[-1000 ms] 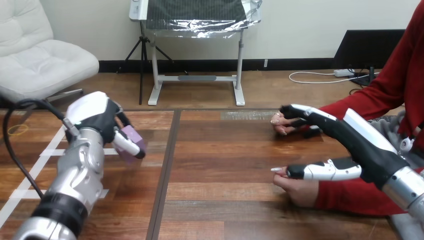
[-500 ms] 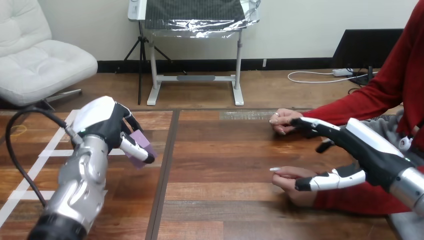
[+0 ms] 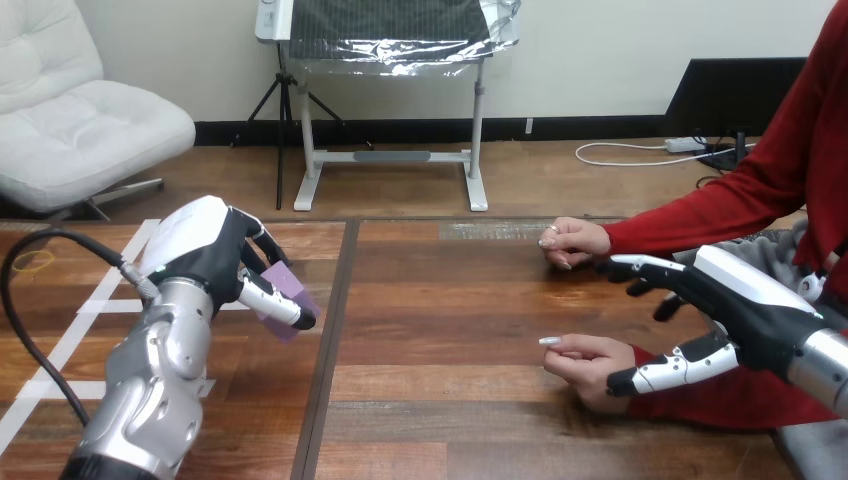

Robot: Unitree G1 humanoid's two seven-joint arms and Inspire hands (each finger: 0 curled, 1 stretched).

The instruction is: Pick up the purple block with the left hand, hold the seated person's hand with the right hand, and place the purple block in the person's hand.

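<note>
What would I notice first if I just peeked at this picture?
Probably the robot's left hand at the left, over the wooden table, with its fingers and thumb pinching a purple block. Next you'd spot its right hand at the right, open beside the person's nearer hand, which rests on the wood with nothing in it.

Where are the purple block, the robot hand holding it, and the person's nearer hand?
purple block (image 3: pixel 287 281): head view, its exposed upper face.
left hand (image 3: pixel 203 250): head view, the black back of the hand.
person's nearer hand (image 3: pixel 588 362): head view, its middle.
</note>
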